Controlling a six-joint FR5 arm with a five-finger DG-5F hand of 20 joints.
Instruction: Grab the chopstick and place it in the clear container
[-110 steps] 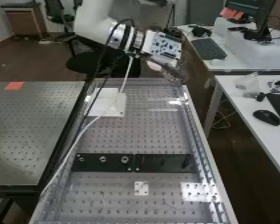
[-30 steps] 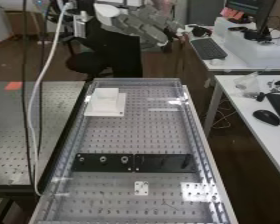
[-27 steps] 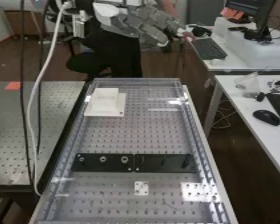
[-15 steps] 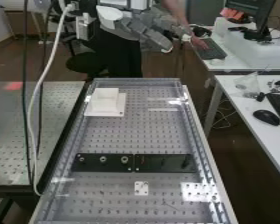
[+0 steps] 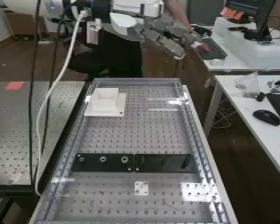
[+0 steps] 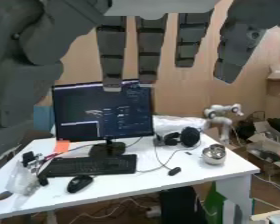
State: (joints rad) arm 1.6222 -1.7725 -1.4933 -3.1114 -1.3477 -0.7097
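Note:
In the high view, the dark grey hand (image 5: 165, 37) is up beyond the bench's far end, at the end of the white arm coming in from the upper left. Its fingers stretch toward the right and slightly down, above bench height. The hand (image 6: 150, 47) hangs into the wrist view with several fingers long and nearly straight, spaced apart, and nothing between them. Transparent walls (image 5: 137, 80) edge the perforated metal bench top.
A white square block on a plate (image 5: 106, 101) sits at the bench's far left. A black bar (image 5: 164, 162) crosses the near half. Desks with a keyboard (image 5: 210, 50) and a mouse (image 5: 266, 117) stand to the right. Cables (image 5: 49, 97) hang at the left.
From its earlier place lower over the bench's far end, the hand has risen. Over the last half second it has shifted right in the high view, with the fingers staying extended.

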